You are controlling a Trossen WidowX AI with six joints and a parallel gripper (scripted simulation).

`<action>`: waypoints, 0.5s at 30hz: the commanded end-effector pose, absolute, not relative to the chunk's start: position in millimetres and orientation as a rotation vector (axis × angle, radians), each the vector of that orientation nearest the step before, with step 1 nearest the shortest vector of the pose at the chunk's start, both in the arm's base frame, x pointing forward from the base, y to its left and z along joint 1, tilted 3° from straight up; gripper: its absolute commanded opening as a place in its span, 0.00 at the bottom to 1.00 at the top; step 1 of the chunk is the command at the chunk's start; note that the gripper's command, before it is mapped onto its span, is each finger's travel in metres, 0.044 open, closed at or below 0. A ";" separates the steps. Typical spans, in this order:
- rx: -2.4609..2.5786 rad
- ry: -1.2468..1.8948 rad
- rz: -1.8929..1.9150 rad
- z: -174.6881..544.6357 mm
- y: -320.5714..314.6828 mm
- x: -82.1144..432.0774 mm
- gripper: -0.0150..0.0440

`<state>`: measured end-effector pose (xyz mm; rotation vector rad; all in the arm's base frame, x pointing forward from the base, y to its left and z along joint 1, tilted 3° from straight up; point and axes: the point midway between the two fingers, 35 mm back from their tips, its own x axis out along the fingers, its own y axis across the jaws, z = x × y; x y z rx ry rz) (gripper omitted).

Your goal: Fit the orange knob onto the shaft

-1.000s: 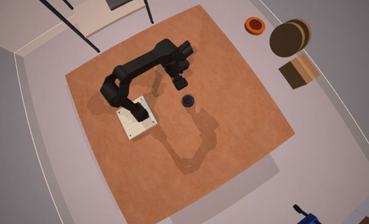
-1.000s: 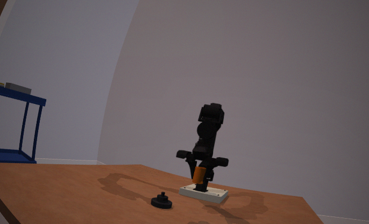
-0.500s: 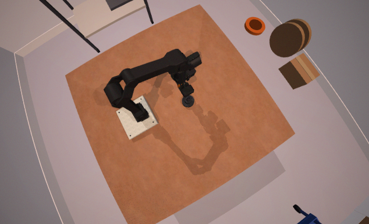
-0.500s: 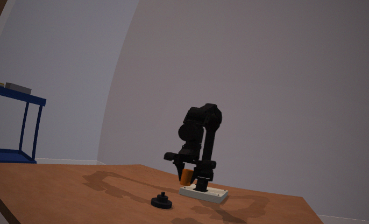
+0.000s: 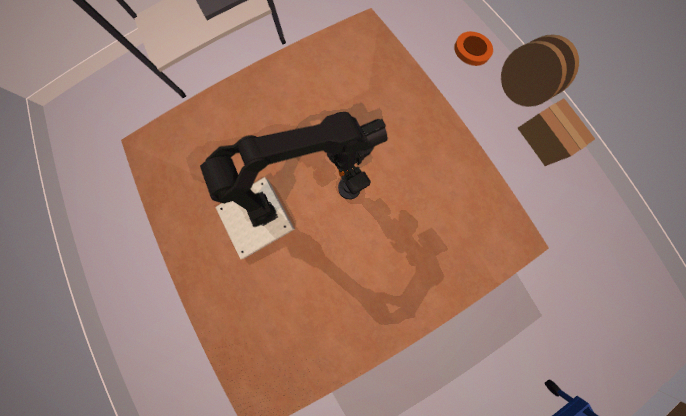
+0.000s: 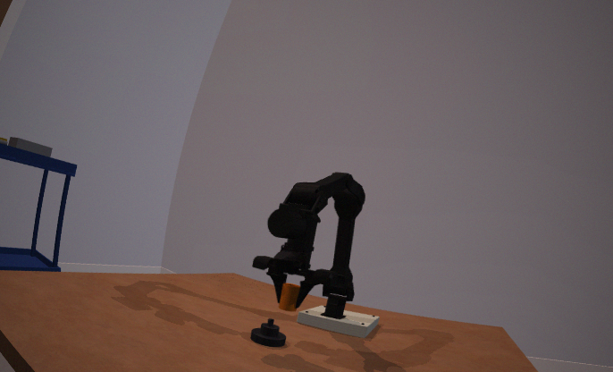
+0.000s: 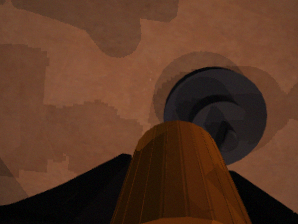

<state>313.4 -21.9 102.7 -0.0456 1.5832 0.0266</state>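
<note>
The orange knob (image 6: pixel 289 297) (image 7: pixel 175 175) is held between the fingers of my gripper (image 6: pixel 289 304), above the table. A small bit of it shows in the top view, mostly hidden by the gripper. The round dark pedestal (image 5: pixel 347 193) (image 6: pixel 268 338) (image 7: pixel 252 102) stands on the table. Its thin shaft (image 6: pixel 270 320) (image 7: pixel 230 140) sticks up from the stepped middle. The knob is clear of the shaft, higher up and off to one side; in the wrist view the shaft shows just right of the knob. The shaft's flat side and the knob's hole cannot be made out.
The arm's pale base plate (image 5: pixel 250 235) (image 6: pixel 337 324) sits on the brown table (image 5: pixel 309 356) (image 6: pixel 115 333). Arm shadows cross the table. Off the table are an orange ring (image 5: pixel 459 49), brown round and boxy objects, and a blue cart (image 6: pixel 27 159).
</note>
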 end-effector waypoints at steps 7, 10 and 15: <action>-0.054 1.583 0.025 92.4 -49.7 313.7 0.25; -0.057 1.584 0.026 90.2 -55.9 313.4 0.25; -0.058 1.584 0.026 84.9 -56.4 313.5 0.25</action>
